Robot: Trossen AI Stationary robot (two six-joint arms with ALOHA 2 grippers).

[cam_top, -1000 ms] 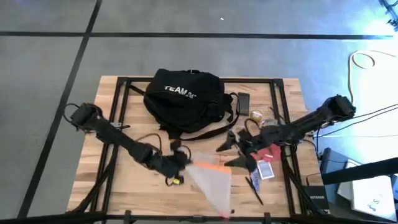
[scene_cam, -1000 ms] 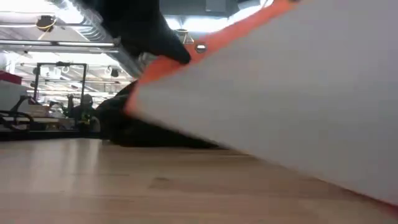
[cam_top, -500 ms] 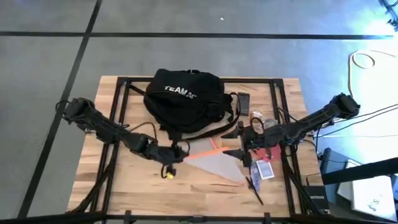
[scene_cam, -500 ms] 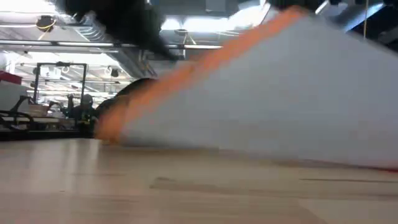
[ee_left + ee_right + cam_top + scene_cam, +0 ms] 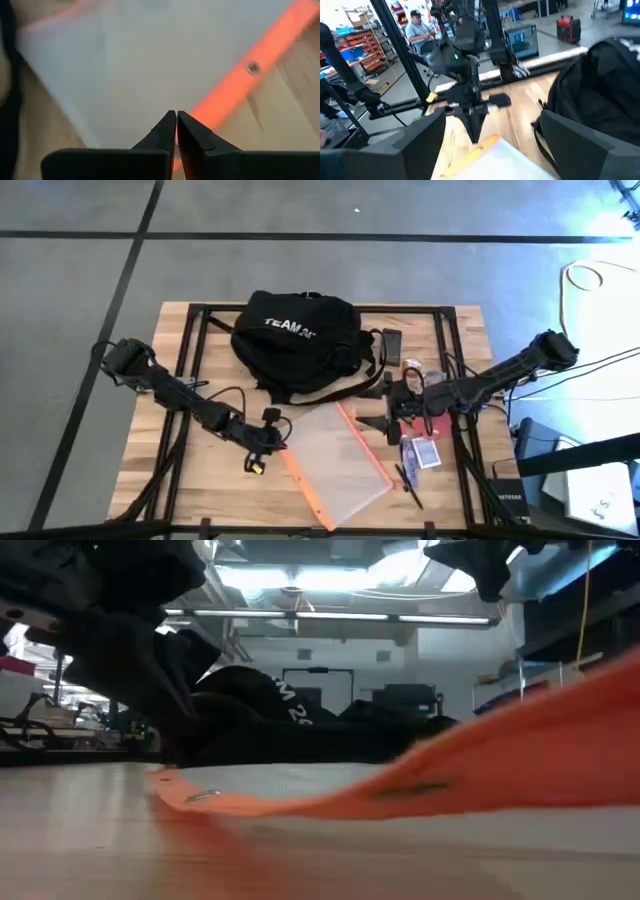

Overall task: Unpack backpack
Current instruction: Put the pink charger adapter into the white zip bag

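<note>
The backpack (image 5: 297,340) sat at the far middle of the table (image 5: 200,480), its straps trailing toward the pouch (image 5: 335,460), which lay flat in front of it. The left gripper (image 5: 272,442) hovered at the pouch's near-left orange edge, its 2 fingers (image 5: 167,132) pressed together with nothing visibly between them. The right gripper (image 5: 385,415) hung spread wide and empty by the small items (image 5: 420,452) at the right. The risk seemed twofold: the closed left fingers could drag the pouch if they moved low, and the right arm, reaching for the backpack, might snag a strap or scatter the items beside it.
</note>
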